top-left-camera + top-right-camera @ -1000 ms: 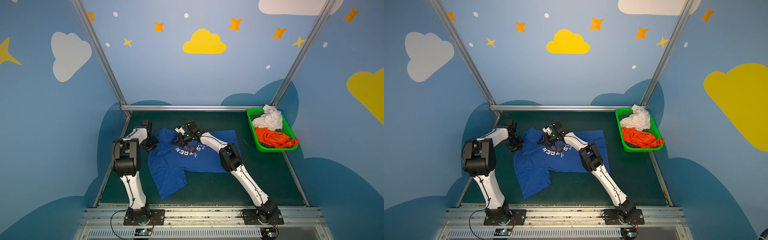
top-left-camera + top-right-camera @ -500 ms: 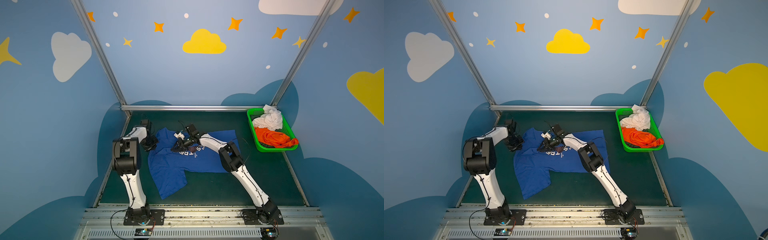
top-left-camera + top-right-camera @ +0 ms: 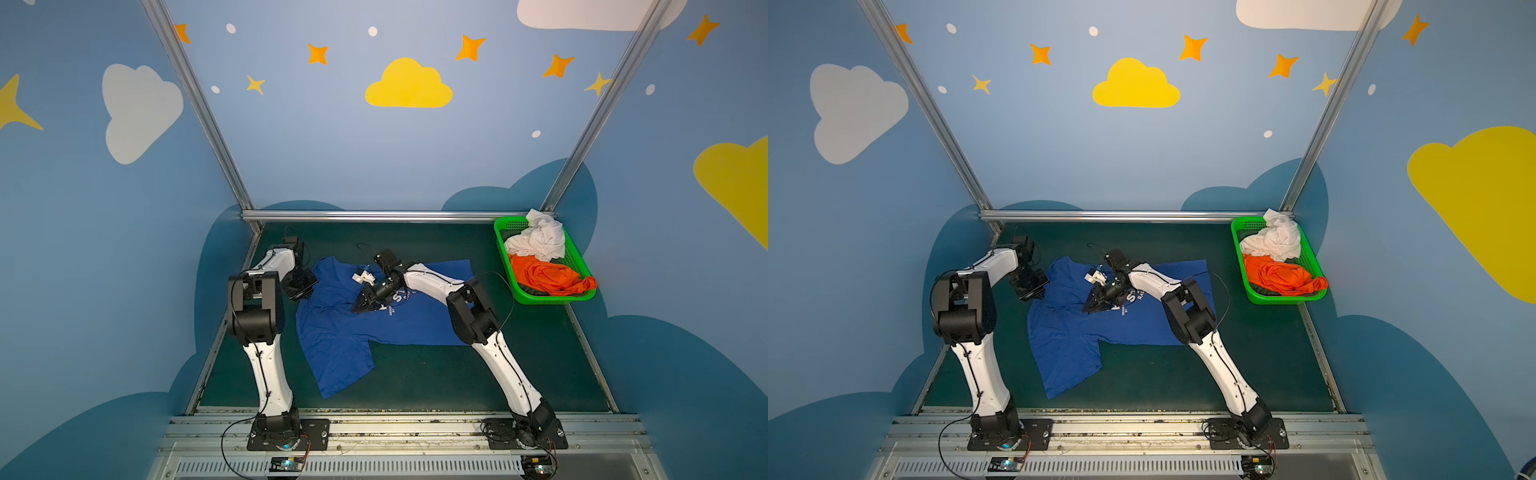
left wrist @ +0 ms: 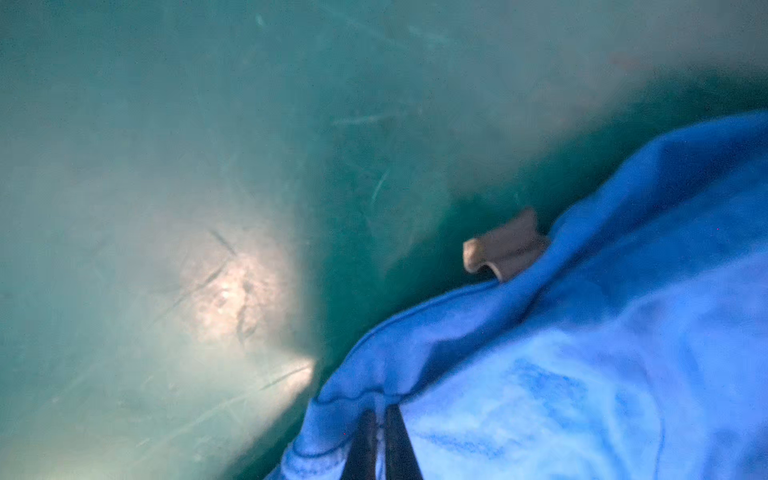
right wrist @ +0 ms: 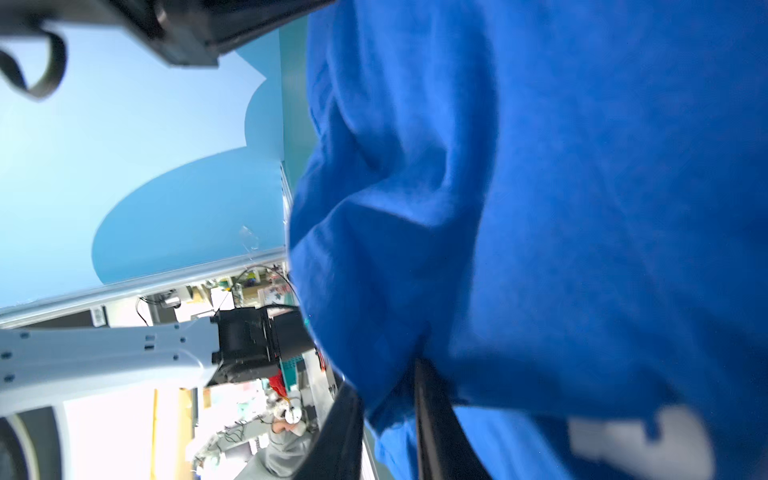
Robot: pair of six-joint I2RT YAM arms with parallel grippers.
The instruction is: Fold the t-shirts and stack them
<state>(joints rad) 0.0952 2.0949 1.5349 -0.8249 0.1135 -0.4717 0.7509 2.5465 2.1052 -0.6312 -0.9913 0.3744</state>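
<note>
Blue t-shirt (image 3: 340,332) lies unfolded under both grippers; nothing folded or stacked yet.
Green basket (image 3: 540,297), well beyond right gripper (image 3: 359,307), holds crumpled orange t-shirt (image 3: 548,276) and white t-shirt (image 3: 540,241); left gripper (image 4: 380,415) pinches the blue hem, right gripper is part open over bunched chest cloth.

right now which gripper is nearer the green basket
right. right gripper is over the blue t-shirt's middle, left of the green basket; left gripper is farther, at its left edge

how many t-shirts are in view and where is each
3. The blue shirt lies spread on the table. The white shirt is bunched at the basket's far end, the orange shirt at its near end. Others may be hidden beneath them.
</note>
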